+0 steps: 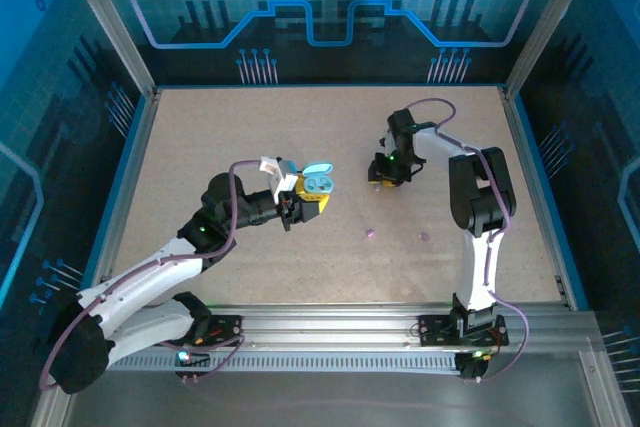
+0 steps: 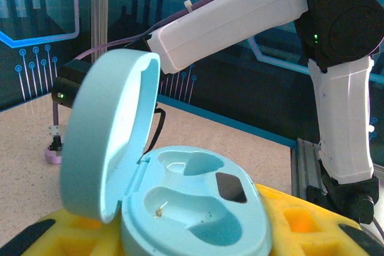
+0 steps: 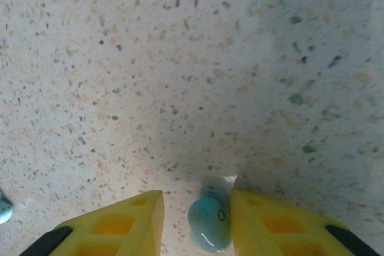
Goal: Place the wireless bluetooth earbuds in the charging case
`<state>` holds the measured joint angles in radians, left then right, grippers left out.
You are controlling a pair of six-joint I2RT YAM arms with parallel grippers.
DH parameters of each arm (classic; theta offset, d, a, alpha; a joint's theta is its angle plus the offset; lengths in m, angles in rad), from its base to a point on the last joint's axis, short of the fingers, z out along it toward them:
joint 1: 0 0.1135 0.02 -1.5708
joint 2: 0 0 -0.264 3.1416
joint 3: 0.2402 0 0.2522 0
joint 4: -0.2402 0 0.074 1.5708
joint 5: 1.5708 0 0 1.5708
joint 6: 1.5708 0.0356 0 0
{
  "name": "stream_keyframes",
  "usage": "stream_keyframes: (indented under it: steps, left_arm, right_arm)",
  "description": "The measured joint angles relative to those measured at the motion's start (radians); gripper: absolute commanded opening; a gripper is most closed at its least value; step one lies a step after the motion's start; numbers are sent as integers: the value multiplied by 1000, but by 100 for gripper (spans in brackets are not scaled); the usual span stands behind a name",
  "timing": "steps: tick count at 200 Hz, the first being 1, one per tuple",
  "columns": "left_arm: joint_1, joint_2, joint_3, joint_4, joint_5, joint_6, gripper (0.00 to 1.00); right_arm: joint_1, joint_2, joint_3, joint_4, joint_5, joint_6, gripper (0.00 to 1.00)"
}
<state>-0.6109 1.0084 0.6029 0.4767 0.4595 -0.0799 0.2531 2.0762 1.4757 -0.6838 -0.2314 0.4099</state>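
Observation:
A teal charging case [image 2: 198,208] stands with its lid [image 2: 105,142] swung up to the left and both sockets empty. My left gripper [image 2: 180,235] is shut on the case and holds it above the table [image 1: 318,183]. One teal earbud [image 3: 209,227] lies on the table between the yellow fingers of my right gripper [image 3: 197,203]. It touches the right finger [image 3: 270,226], and a gap separates it from the left finger. That gripper [image 1: 385,175] points down at the table and is open. Two light purple earbuds [image 1: 369,233] [image 1: 424,237] lie near the table's middle.
A second small teal piece [image 3: 3,208] shows at the left edge of the right wrist view. A small teal object [image 2: 53,155] sits on the table under the right arm's hand. Blue walls and metal posts ring the speckled table [image 1: 200,147].

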Motion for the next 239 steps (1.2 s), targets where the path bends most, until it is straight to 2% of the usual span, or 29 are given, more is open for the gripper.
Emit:
stream_keyframes:
  steps: [130,239]
  left_arm:
    - [0,-2,0,0,0,0,30]
    - [0,-27,0,0,-9,0,30]
  right_arm:
    - [60,12,58,-68,-18,-17,36]
    - [138,98,207,-205,180,-102,33]
